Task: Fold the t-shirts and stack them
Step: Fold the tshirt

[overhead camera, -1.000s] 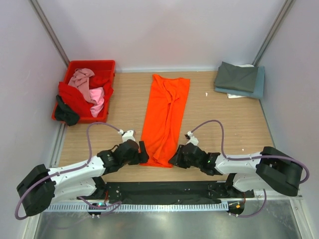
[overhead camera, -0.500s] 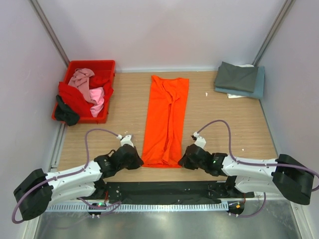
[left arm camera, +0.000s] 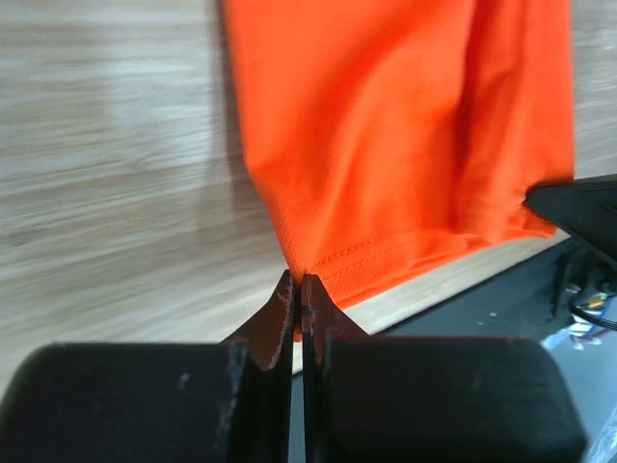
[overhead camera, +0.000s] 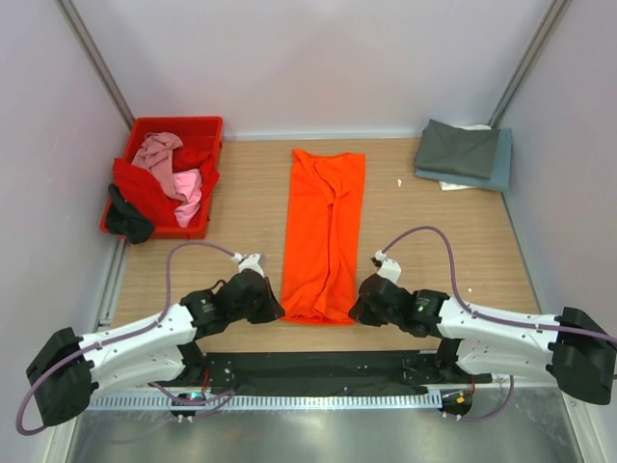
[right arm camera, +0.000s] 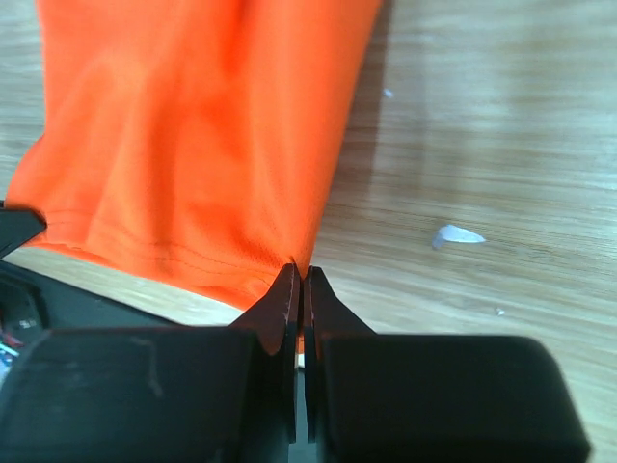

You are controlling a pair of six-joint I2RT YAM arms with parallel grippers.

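A bright orange t-shirt (overhead camera: 323, 231) lies as a long narrow strip down the middle of the table, its hem towards the arms. My left gripper (overhead camera: 278, 311) is shut on the hem's near left corner (left arm camera: 301, 274). On the other side my right gripper (overhead camera: 355, 311) is shut on the near right corner (right arm camera: 301, 262). Both wrist views show the orange cloth (left arm camera: 405, 145) (right arm camera: 193, 145) pinched between the black fingertips. A dark grey t-shirt (overhead camera: 457, 148) lies folded on a slate blue one (overhead camera: 500, 164) at the back right. Pink (overhead camera: 166, 164) and red (overhead camera: 135, 183) shirts fill the crate.
A red plastic crate (overhead camera: 179, 127) stands at the back left, with a black garment (overhead camera: 127, 218) hanging over its near edge. A small white scrap (right arm camera: 457, 234) lies on the wood right of the orange shirt. A black strip (overhead camera: 318, 365) runs along the table's near edge.
Both grippers have closed on the near corners of the orange shirt's hem. The hem has been pulled slightly nearer and the strip lies straighter.
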